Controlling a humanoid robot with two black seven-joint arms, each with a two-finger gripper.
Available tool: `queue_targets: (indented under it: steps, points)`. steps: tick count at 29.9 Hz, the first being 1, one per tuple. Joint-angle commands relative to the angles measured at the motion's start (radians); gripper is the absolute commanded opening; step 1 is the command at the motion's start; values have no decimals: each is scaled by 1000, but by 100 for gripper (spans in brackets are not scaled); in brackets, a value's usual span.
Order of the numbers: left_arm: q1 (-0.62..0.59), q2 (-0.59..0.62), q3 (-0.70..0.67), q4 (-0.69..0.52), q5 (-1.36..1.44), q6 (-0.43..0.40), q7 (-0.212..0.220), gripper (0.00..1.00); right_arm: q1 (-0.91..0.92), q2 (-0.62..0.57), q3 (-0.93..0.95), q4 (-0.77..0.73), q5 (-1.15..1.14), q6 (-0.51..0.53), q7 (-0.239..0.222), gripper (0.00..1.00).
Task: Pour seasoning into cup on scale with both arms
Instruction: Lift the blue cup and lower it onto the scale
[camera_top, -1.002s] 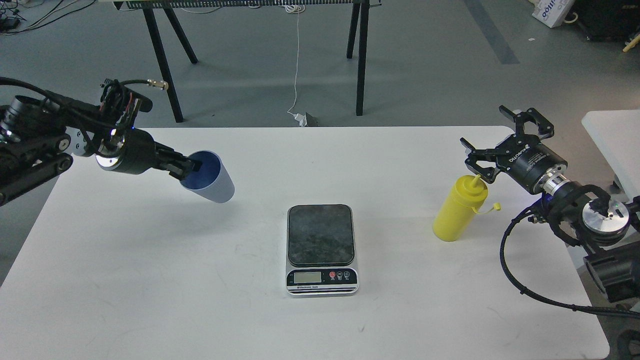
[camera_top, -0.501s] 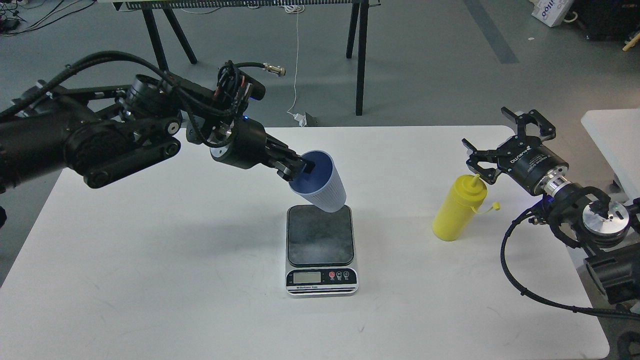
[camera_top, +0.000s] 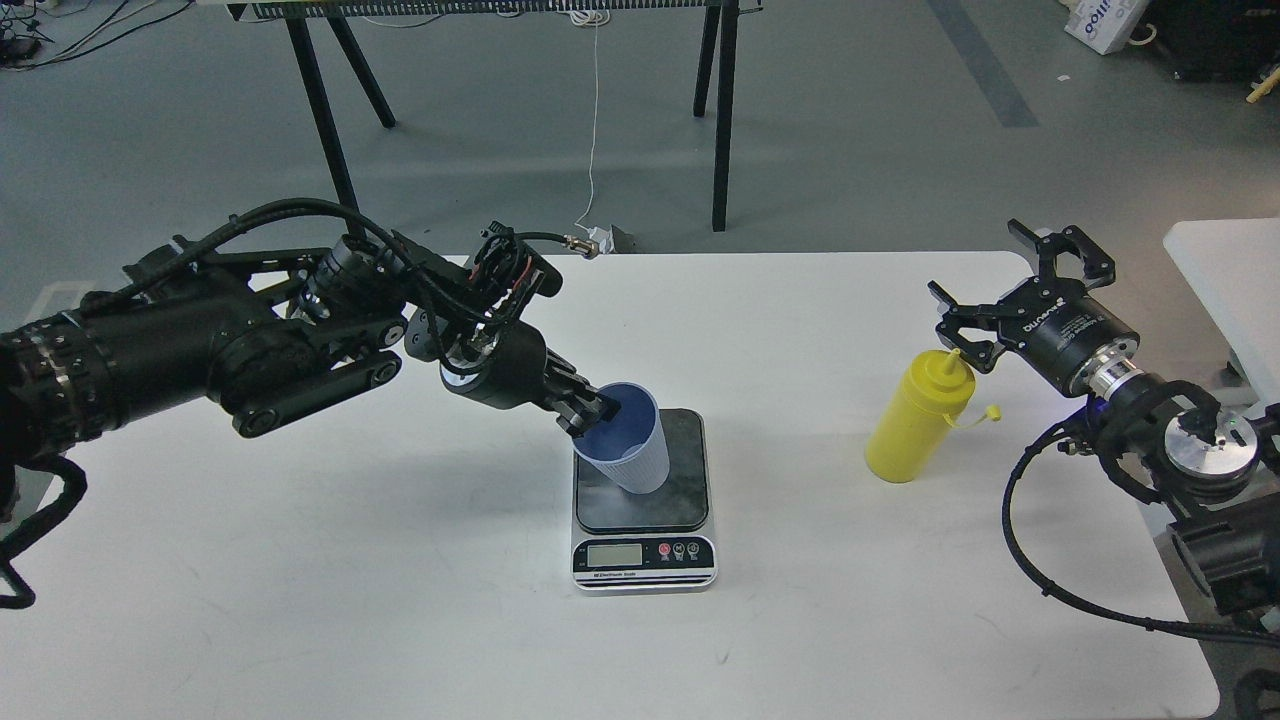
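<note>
This looks like a robot lab: a bare gray floor, loose cables, and a white work table.

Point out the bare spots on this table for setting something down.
Bare: table left of the scale; the strip between scale and yellow bottle. Crowded: the scale, where the left pincer holds the cup, and near the right pincer.

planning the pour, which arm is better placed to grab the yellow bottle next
Right. The right end effector hangs open just beside the yellow bottle, while the left end effector is shut on the cup over the scale.
</note>
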Motion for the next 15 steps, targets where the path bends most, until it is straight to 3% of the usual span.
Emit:
queue_targets:
  steps: [1,9,13,15]
  points:
    - [9,1,-1,6,0,0,0,4,0,-1,5,-1,0,0,-1,99]
    - [11,0,-10,9,-16,0,0,17,-2,-4,7,-1,0,0,-1,99]
    - [11,-2,-14,9,-19,0,0,36,-13,-4,7,0,0,0,-1,99]
    - [11,-2,-16,8,-19,0,0,50,-16,-4,7,0,0,0,-1,99]
